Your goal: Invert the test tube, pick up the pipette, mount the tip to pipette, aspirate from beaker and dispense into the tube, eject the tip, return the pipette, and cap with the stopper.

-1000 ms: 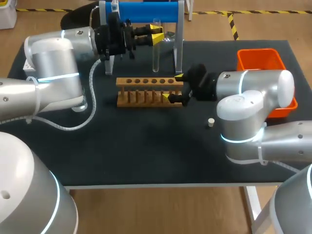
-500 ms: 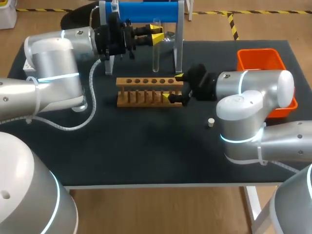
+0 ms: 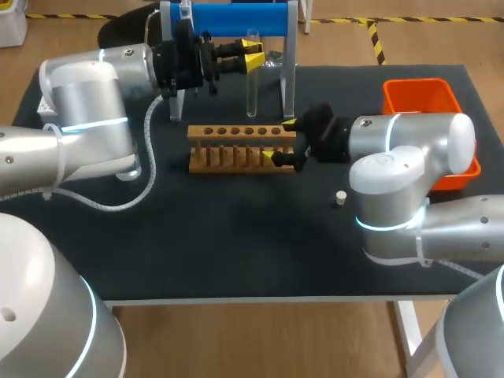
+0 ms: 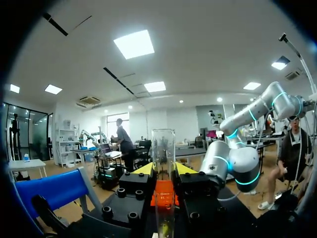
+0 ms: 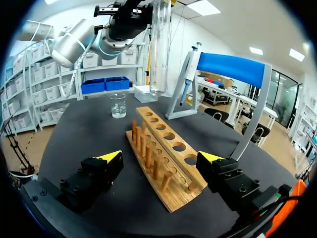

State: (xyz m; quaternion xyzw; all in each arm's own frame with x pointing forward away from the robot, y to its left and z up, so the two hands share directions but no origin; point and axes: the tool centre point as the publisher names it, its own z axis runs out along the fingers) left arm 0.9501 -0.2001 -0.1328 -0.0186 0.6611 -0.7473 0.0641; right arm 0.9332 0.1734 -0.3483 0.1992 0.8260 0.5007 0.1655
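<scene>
The dark desk (image 3: 236,236) fills the head view. From the left edge, the left arm reaches to the upper middle, where the left claw (image 3: 253,57) is closed around a clear glass test tube (image 3: 252,87), 1 yellow tip pressed on each side near its upper end. The tube stands upright, open mouth up, its rounded lower end hanging just behind a wooden rack (image 3: 240,146) without touching it. In the left wrist view, the tube (image 4: 163,148) rises between the fingers of that claw (image 4: 163,171). From the right edge, the right arm reaches to the middle; the right claw (image 3: 281,140) is spread wide and holds nothing, 1 fingertip on each side of the rack's right end. The right wrist view shows the rack (image 5: 163,148) lying between and ahead of those parted fingers, with the beaker (image 5: 118,105) beyond its far end and the pipette (image 5: 189,74) hanging on a stand (image 3: 236,20) with a blue bar. A small pale stopper (image 3: 340,198) lies on the desk at lower right of the rack, and an orange bin (image 3: 429,102) sits at the right.
</scene>
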